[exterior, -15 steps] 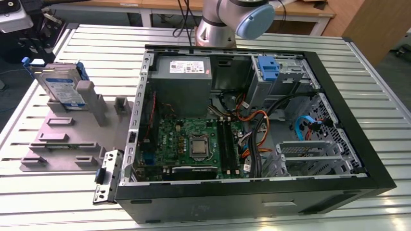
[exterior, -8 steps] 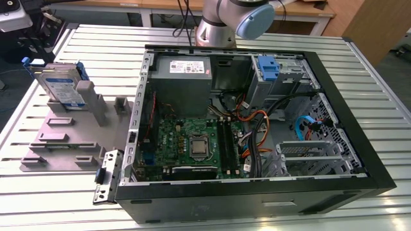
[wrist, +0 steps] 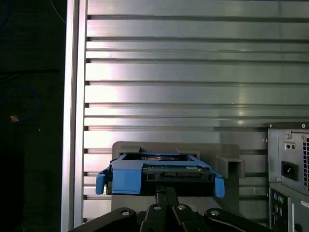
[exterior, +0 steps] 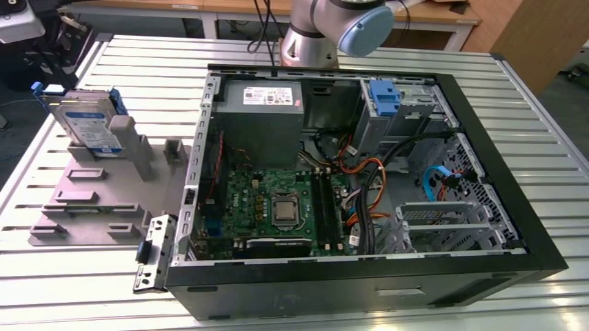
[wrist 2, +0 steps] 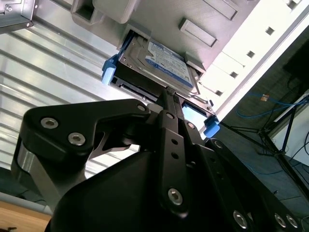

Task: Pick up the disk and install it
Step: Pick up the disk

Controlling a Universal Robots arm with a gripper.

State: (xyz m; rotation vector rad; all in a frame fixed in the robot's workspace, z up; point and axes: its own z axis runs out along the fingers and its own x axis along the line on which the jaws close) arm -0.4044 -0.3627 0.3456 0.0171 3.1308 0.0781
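Disk (exterior: 87, 126) upright in grey stand (exterior: 92, 200), blue edges unobstructed; claw (wrist 2: 167, 92) clenched, empty, short of it.

In the exterior view, the arm (exterior: 332, 31) at twelve o'clock is running off the picture's edge; at ten o'clock the stand (exterior: 129, 148) is covering the lower end of the disk (exterior: 87, 121). In the second wrist view, the end effector (wrist 2: 166, 92) is blocking its near edge.

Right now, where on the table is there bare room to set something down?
Bare table slats lie on the camera side of the grey fixture and between it and the arm base. A narrow strip borders the computer case on the exterior view's right. Crowded: the fixture holding the disk.
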